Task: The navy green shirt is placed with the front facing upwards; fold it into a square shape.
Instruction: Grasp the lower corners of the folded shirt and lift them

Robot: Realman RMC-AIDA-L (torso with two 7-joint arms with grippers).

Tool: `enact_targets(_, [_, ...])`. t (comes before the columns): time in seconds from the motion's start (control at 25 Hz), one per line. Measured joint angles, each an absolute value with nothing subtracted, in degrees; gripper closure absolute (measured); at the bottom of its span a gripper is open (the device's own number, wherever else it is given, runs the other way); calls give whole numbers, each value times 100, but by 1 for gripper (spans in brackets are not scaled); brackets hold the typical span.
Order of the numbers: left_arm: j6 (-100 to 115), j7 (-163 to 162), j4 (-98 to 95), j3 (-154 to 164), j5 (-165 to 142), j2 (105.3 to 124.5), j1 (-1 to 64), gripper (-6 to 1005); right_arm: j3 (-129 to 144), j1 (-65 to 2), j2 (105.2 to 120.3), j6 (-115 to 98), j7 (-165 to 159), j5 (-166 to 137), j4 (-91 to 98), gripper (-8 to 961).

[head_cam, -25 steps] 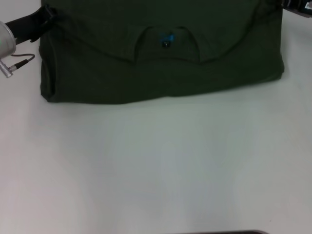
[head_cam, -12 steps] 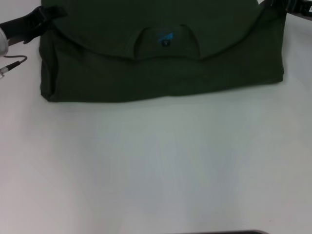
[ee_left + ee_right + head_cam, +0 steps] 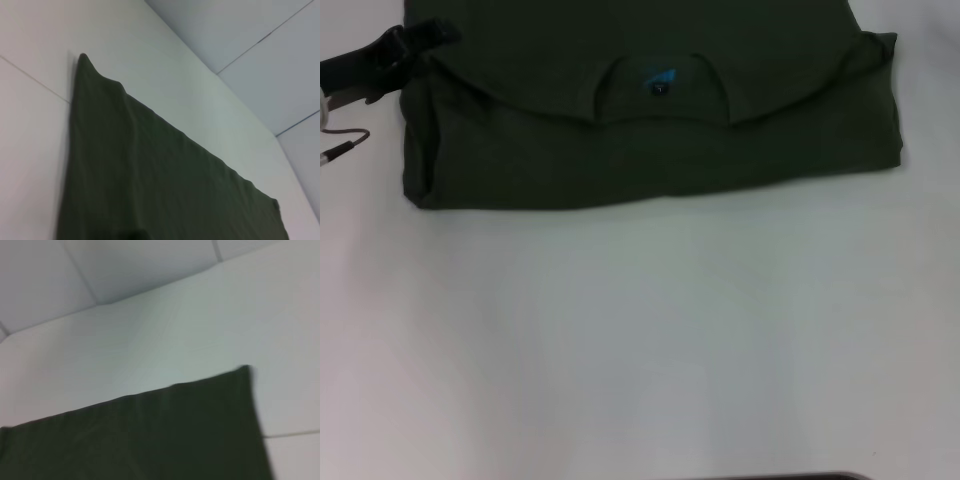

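While lying folded on the white desk point(image 3: 640, 340), the navy green shirt point(image 3: 650, 150) shows its collar; left tool point(image 3: 415, 40) at its corner, gripper open.

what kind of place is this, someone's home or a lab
Probably a lab or test bench, not a home: a bare white table, plain panelled white walls behind it, and only a folded green shirt with the left gripper at its corner.
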State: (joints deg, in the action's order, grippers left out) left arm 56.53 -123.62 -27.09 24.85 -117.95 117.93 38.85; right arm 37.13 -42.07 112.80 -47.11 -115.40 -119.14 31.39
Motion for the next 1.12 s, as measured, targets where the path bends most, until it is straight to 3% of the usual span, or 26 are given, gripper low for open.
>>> enact_targets(0.12, [5933,-12362,-2792,2457,-11746,11794,3787,233,3861,-4208,11258,-5086,-11654,-11915,3232,39])
enact_targets(0.24, [6677,-12363,-3085,2470,-11730,11736,3607,235,3929,-4085,11080,-6146,-12000,-11933,3529,14])
enact_targets(0.4, [8175,-12509,-3575,2547,-11795,11464,3310,238,3794,-3728,10854,-7826,-12422,-11924,4268,16])
enact_targets(0.6, [9248,-13140,-3965,2693,-12293,11069,3115,241,3372,-3266,10912,-8936,-12411,-11907,5050,18])
enact_targets(0.84, [9217,-13959,-4227,2708,-13382,11037,3281,244,3176,-3113,10903,-9068,-12446,-11922,4983,21])
enact_targets(1.12, [8473,-14084,-3953,3021,-13505,11218,3366,247,3226,-3133,10815,-9090,-12798,-12200,4969,23])
